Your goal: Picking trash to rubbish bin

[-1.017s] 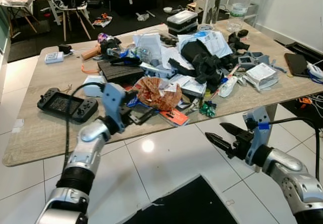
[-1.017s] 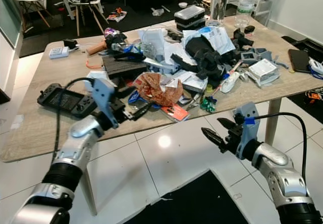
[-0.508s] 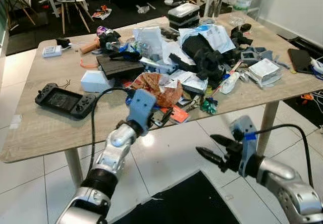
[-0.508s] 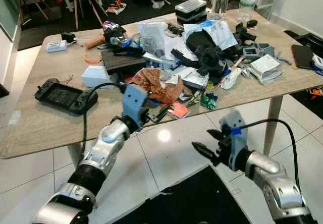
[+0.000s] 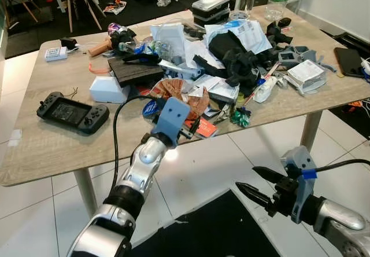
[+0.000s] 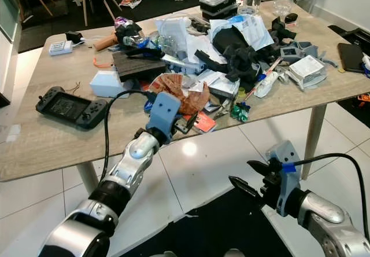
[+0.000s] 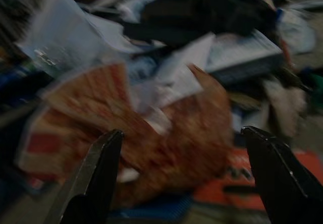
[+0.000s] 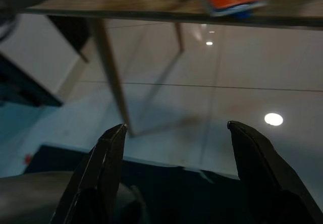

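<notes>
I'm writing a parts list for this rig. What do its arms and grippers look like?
Both arms are silver metal with black joint rings. Each wrist carries a pale blue block and a looping black cable. The left gripper and right gripper each have two long, tapered black fingers.

No lettering can be read anywhere. The orange packet [image 5: 203, 127] at the table's near edge, centre of the frame, carries dark marks too small to make out, and in the left wrist view they blur. The white printed sheet [image 5: 247, 32] at upper right shows lines of print, likewise too fine to decipher.
</notes>
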